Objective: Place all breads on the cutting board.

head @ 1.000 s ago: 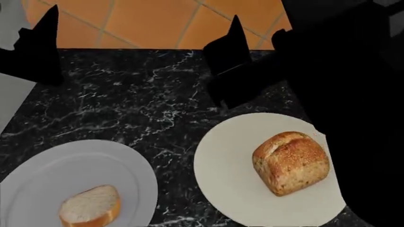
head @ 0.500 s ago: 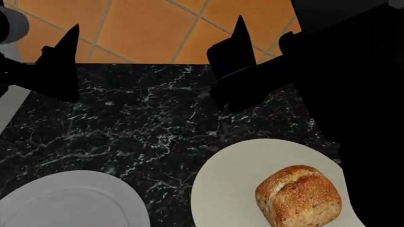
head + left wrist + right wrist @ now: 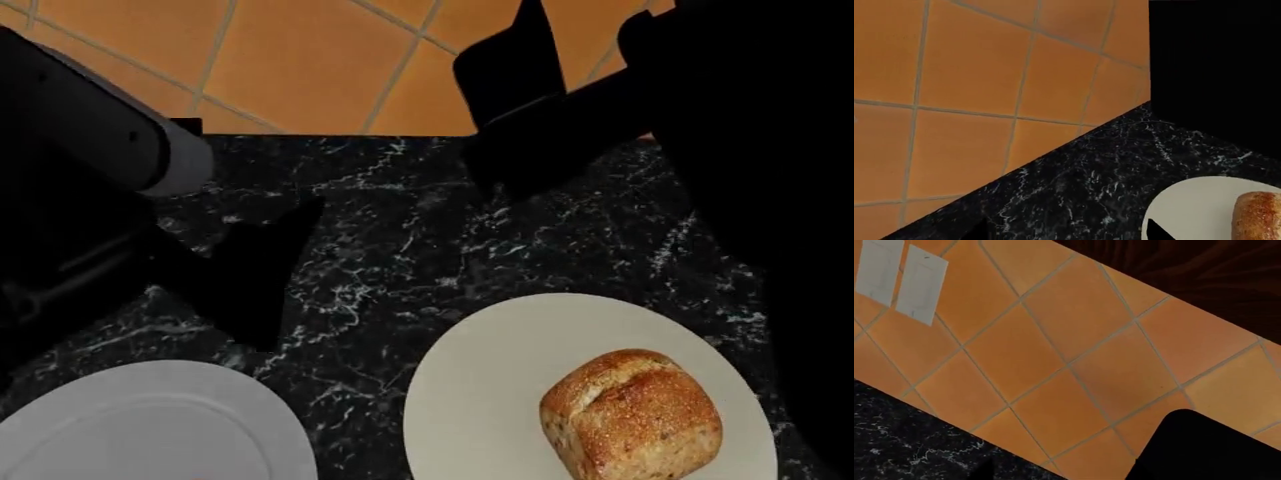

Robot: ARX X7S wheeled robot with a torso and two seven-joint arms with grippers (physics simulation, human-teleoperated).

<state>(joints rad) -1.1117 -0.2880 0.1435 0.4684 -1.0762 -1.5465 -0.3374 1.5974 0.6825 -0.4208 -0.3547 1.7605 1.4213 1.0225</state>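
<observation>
Right now the loaf sits on a white plate on the black marble counter, untouched. Second plate lies at the near left; no slice shows on it, and no cutting board is in view. Left gripper hangs low over the counter behind the left plate; right gripper is up near the tiled wall. Both are black silhouettes, so I cannot tell how their jaws stand. Best approach, I judge: come down square over the loaf with jaws spread past its width, grip mid-body.
</observation>
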